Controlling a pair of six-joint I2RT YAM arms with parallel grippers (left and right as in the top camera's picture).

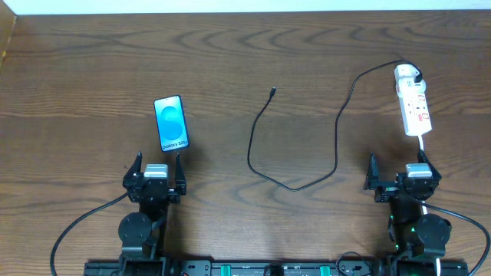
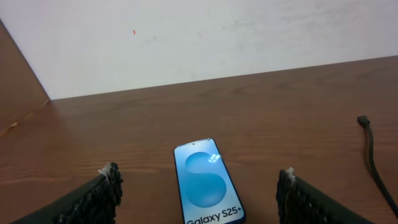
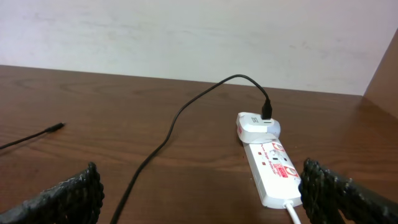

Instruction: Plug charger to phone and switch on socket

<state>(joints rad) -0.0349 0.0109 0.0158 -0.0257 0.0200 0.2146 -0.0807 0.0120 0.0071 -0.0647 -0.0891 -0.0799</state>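
Both arms matte black. left gripper and right gripper: grey top plates, ribbed black finger pads. Thick black cables off bases, green LEDs on right.

Matt, grained wood table. Glossy glass-fronted phone. Smooth white plastic socket; matt black charger cable.

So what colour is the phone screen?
The phone has a blue screen with a darker round pattern and black writing; clearest in the left wrist view.
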